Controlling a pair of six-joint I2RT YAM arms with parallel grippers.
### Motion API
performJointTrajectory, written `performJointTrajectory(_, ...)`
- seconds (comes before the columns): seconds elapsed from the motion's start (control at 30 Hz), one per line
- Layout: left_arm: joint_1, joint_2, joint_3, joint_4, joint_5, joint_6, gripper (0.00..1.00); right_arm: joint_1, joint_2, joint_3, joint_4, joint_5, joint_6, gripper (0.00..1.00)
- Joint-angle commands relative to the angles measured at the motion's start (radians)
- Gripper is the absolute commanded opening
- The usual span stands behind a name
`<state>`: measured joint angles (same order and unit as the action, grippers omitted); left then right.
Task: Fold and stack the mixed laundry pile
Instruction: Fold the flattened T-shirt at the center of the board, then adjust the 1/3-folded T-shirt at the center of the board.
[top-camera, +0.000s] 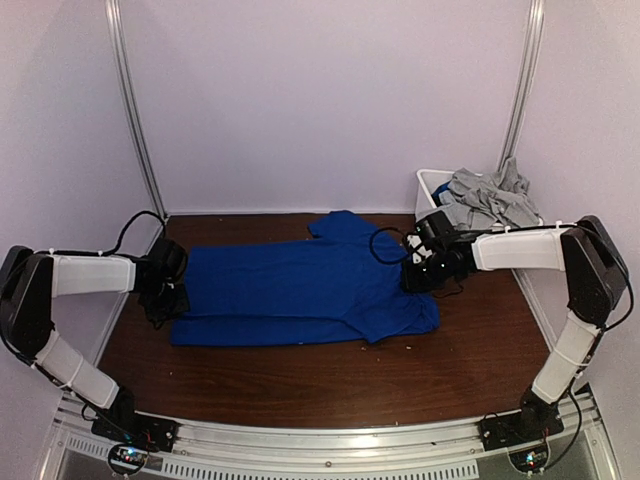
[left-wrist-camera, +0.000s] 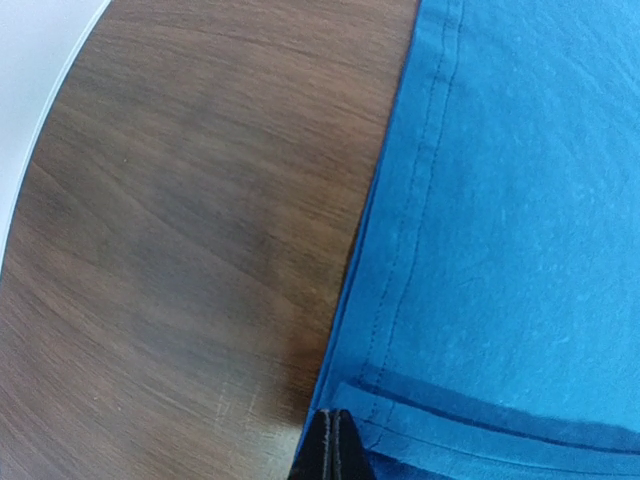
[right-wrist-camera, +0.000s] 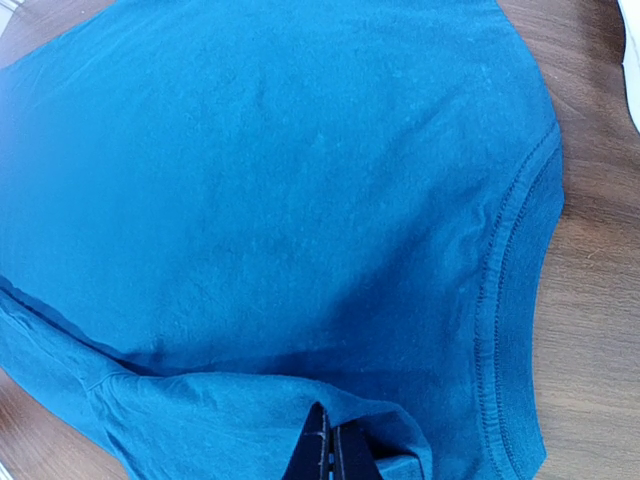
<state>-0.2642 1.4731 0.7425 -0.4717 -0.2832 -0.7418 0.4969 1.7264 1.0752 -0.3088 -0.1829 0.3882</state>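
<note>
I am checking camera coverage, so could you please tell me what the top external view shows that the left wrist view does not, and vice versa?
Only the top external view shows the whole blue shirt, the white bin holding grey garments, and the right gripper. Only the left wrist view shows hem stitching close up and the left gripper with shut tips. Both show the shirt on the brown table.

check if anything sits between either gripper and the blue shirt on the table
Nothing visible does. The left gripper is shut right at the hem of the blue shirt, and the right gripper is shut against the cloth near the collar. The bin of grey clothes sits apart at the far right.
</note>
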Motion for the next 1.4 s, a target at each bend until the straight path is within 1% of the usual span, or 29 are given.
performJointTrajectory(0.0, 0.016, -0.007, -0.015, 0.027, -0.015, 0.002, 0.00, -0.009, 0.010, 0.031, 0.012, 0.009, -0.024, 0.00)
performJointTrajectory(0.03, 0.019, 0.001, -0.013, 0.029, -0.012, 0.005, 0.00, -0.010, 0.021, 0.040, 0.007, 0.002, -0.031, 0.00)
performJointTrajectory(0.07, 0.023, 0.006, -0.010, 0.029, -0.011, 0.007, 0.03, -0.009, 0.030, 0.050, -0.001, -0.001, -0.039, 0.00)
performJointTrajectory(0.1, 0.026, 0.011, -0.007, 0.032, -0.005, 0.011, 0.09, -0.010, 0.033, 0.058, -0.012, -0.004, -0.043, 0.03)
performJointTrajectory(0.13, 0.029, 0.010, -0.005, 0.033, -0.001, 0.015, 0.14, -0.013, 0.027, 0.066, -0.022, -0.006, -0.047, 0.11)
performJointTrajectory(0.2, 0.030, -0.011, 0.005, 0.024, 0.006, 0.028, 0.32, -0.018, -0.012, 0.063, -0.042, -0.017, -0.051, 0.34)
performJointTrajectory(0.27, 0.030, -0.065, 0.012, 0.019, 0.009, 0.048, 0.49, -0.029, -0.083, 0.050, -0.064, -0.035, -0.051, 0.50)
performJointTrajectory(0.3, 0.030, -0.103, 0.011, 0.017, 0.005, 0.058, 0.59, -0.034, -0.117, 0.043, -0.075, -0.049, -0.054, 0.57)
performJointTrajectory(0.33, 0.030, -0.137, 0.013, 0.009, -0.003, 0.066, 0.65, -0.038, -0.145, 0.037, -0.092, -0.069, -0.060, 0.62)
performJointTrajectory(0.37, 0.031, -0.169, 0.017, -0.006, -0.004, 0.079, 0.69, -0.043, -0.178, 0.028, -0.104, -0.090, -0.067, 0.67)
performJointTrajectory(0.4, 0.030, -0.200, 0.023, -0.019, 0.005, 0.094, 0.70, -0.046, -0.208, 0.015, -0.114, -0.111, -0.072, 0.70)
performJointTrajectory(0.43, 0.030, -0.228, 0.023, -0.025, 0.026, 0.111, 0.71, -0.047, -0.236, 0.000, -0.126, -0.124, -0.077, 0.71)
performJointTrajectory(0.53, 0.027, -0.295, -0.005, -0.013, 0.163, 0.163, 0.72, -0.050, -0.308, -0.061, -0.147, -0.161, -0.088, 0.70)
performJointTrajectory(0.6, 0.015, -0.305, -0.030, -0.012, 0.251, 0.170, 0.72, -0.051, -0.337, -0.117, -0.145, -0.187, -0.094, 0.69)
performJointTrajectory(0.67, -0.012, -0.302, -0.060, -0.010, 0.282, 0.156, 0.72, -0.051, -0.343, -0.170, -0.125, -0.215, -0.099, 0.67)
performJointTrajectory(0.73, -0.053, -0.289, -0.088, 0.001, 0.283, 0.130, 0.70, -0.051, -0.333, -0.214, -0.107, -0.231, -0.104, 0.64)
performJointTrajectory(0.83, -0.093, -0.250, -0.125, 0.031, 0.283, 0.080, 0.67, -0.052, -0.307, -0.256, -0.067, -0.221, -0.111, 0.63)
performJointTrajectory(0.97, -0.100, -0.190, -0.163, 0.055, 0.266, 0.011, 0.65, -0.054, -0.251, -0.275, -0.042, -0.201, -0.115, 0.63)
performJointTrajectory(1.07, -0.070, -0.132, -0.168, 0.025, 0.240, -0.019, 0.64, -0.056, -0.183, -0.277, -0.053, -0.189, -0.112, 0.59)
performJointTrajectory(1.17, -0.024, -0.115, -0.186, 0.020, 0.220, -0.025, 0.63, -0.057, -0.151, -0.301, -0.039, -0.185, -0.097, 0.55)
performJointTrajectory(1.27, 0.023, -0.124, -0.192, -0.006, 0.185, -0.027, 0.63, -0.057, -0.152, -0.325, -0.032, -0.189, -0.078, 0.51)
performJointTrajectory(1.37, 0.061, -0.148, -0.192, -0.039, 0.148, -0.023, 0.64, -0.052, -0.178, -0.358, -0.023, -0.237, -0.046, 0.47)
